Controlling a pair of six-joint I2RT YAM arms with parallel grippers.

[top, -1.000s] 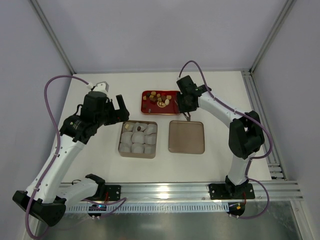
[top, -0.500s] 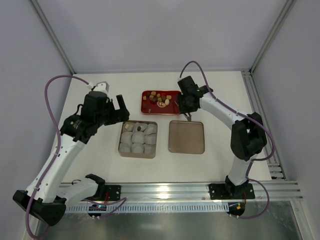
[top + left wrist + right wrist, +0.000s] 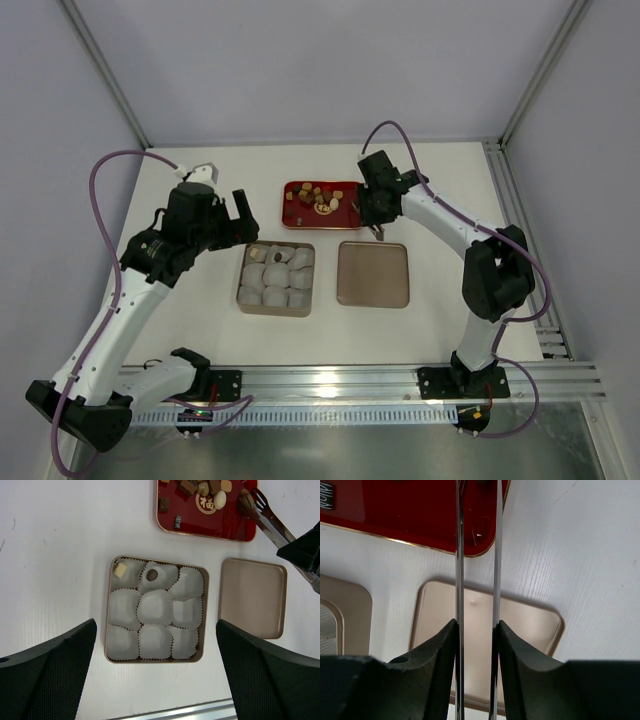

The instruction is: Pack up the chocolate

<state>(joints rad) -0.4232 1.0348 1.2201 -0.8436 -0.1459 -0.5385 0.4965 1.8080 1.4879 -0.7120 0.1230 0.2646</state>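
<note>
The white table [image 3: 200, 300] carries three containers. The tan square metal tin [image 3: 106, 630] sits near centre, lined with nine white pleated paper cups [image 3: 155, 607]. Its flat tan lid [image 3: 252, 597] lies just right of it, apart. The red rectangular tray with gold rim [image 3: 210, 522] lies far of both.

The left gripper [image 3: 232, 215] hangs above the tin, jaws spread wide and holding nothing. The right gripper [image 3: 476, 630] is clamped on thin metal tongs [image 3: 270, 520], whose tips reach into the tray's right end. Whether they grip a piece cannot be determined.

The chocolate [image 3: 202, 488] is mostly clustered at the tray's far side. One cream piece [image 3: 120, 570] occupies the far-left cup and one dark round piece [image 3: 152, 574] the far-middle cup. Seven cups are unfilled.

Handling: the pieces are probably light and rigid, with surfaces that mark easily. Rounded ones may slip. Grip across the widest flanks with light pressure.
</note>
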